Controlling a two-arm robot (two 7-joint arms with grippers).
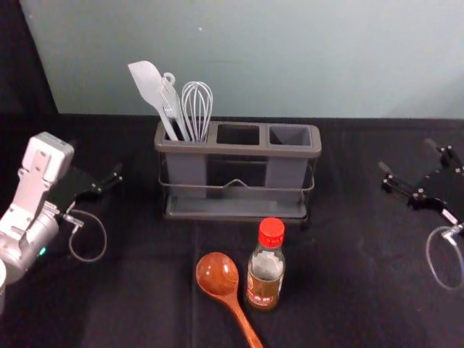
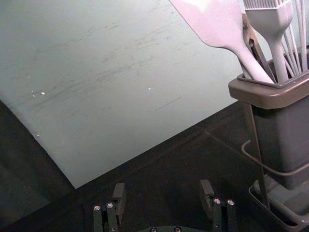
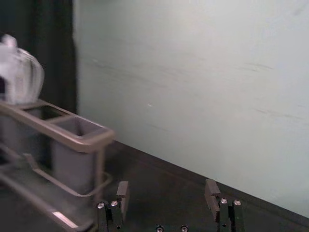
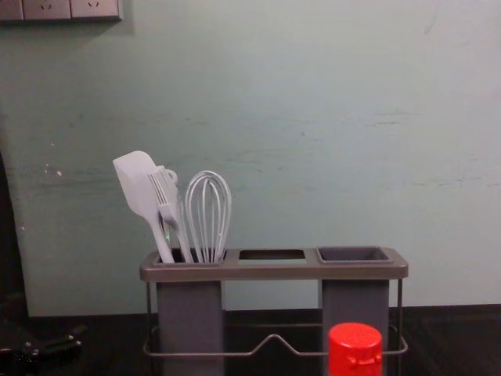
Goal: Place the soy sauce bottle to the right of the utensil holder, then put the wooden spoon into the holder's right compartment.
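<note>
The left hand (image 1: 96,157), its fingers spread, hovers over the bench (image 1: 138,290) left of the utensil holder (image 1: 239,150). A white spatula (image 1: 147,83), brush (image 1: 172,109) and whisk (image 1: 197,107) fill the holder's left compartment (the middle and right ones stand vacant). In front, a wooden spoon (image 1: 220,279) lies bowl toward the holder, just beside an upright, red-capped soy sauce bottle (image 1: 265,279). At far right, the right hand (image 1: 406,154) hangs well apart from the holder, fingers also spread.
</note>
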